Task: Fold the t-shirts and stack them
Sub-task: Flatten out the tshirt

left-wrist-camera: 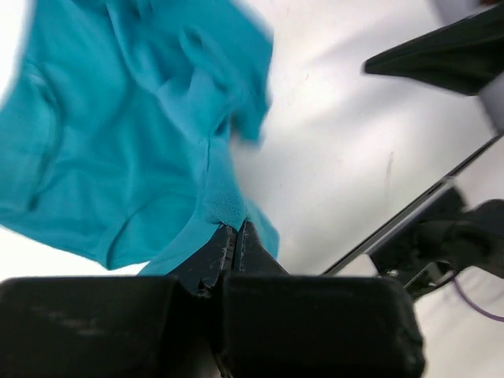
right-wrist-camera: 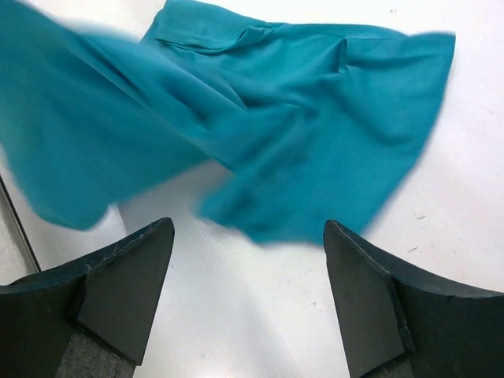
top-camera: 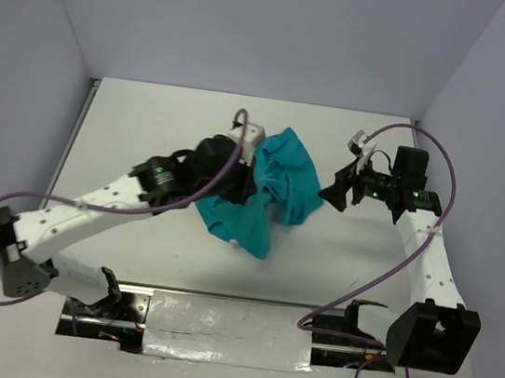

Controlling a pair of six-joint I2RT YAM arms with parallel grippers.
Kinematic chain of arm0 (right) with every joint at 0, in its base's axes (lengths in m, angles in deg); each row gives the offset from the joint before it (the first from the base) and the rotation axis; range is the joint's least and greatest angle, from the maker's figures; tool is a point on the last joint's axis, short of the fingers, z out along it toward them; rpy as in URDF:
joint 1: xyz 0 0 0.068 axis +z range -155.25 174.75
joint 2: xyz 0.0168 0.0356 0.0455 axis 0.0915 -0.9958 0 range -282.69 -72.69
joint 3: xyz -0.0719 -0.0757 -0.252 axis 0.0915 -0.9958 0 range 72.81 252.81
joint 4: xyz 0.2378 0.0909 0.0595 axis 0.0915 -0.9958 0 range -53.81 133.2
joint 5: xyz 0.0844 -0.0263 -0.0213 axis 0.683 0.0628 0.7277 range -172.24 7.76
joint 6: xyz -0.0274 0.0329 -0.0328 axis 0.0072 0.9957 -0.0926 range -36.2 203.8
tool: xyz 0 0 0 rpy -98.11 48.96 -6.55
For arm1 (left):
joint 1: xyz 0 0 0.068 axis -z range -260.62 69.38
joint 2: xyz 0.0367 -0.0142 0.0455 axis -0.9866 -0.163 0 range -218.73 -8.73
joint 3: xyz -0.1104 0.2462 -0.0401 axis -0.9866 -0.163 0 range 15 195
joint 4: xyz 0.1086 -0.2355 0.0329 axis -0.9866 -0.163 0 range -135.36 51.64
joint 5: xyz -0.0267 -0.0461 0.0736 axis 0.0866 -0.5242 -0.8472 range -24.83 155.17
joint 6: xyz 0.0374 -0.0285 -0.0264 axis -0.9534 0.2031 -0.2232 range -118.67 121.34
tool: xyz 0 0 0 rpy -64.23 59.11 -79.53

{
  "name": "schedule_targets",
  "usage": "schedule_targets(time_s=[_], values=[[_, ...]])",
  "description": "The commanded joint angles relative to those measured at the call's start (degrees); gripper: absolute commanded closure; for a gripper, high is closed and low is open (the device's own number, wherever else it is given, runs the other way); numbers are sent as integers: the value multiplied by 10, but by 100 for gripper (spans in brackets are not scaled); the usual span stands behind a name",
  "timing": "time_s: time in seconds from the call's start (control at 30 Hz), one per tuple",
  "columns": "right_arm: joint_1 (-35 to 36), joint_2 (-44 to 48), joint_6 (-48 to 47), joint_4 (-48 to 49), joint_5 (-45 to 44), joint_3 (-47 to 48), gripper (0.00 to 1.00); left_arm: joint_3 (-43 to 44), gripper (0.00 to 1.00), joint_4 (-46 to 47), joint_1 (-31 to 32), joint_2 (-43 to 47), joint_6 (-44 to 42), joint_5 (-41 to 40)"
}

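A teal t-shirt lies crumpled and partly lifted near the middle of the white table. My left gripper is shut on a fold of the shirt; in the left wrist view its closed fingertips pinch the teal cloth, which hangs away from them. My right gripper is open and empty just right of the shirt, pointing at it. In the right wrist view the shirt spreads ahead of its two spread fingers. No white tag shows.
The white table is boxed by pale walls at the back and sides. Purple cables loop off both arms. A metal mounting rail runs along the near edge between the arm bases.
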Motion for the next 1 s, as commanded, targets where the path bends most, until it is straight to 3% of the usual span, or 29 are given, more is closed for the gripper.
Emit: schedule_targets(time_s=[0.0,0.17,0.23,0.27,0.47,0.67,0.8,0.87,0.97], values=[[-4,-8,-7,19,2,18,17,-4,100,-59,-12,70,4,-32],[22,-48,-12,-4,18,35,16,16,100,-89,-31,147,7,-36],[58,-59,17,6,-16,31,2,29,100,-99,-34,161,3,-42],[100,-60,24,13,-35,21,2,33,100,-105,-34,162,2,-42],[235,-47,99,145,-152,-20,1,42,100,-129,-38,162,2,-40],[291,-108,269,158,-212,14,6,90,100,-159,-38,183,0,-76],[377,-91,373,207,-284,-19,7,146,100,-175,-39,191,-2,-83],[418,-88,380,219,-312,-23,6,161,100,-174,-38,198,1,-76],[421,-100,362,212,-300,-8,6,198,100,-170,-39,211,2,-66]])
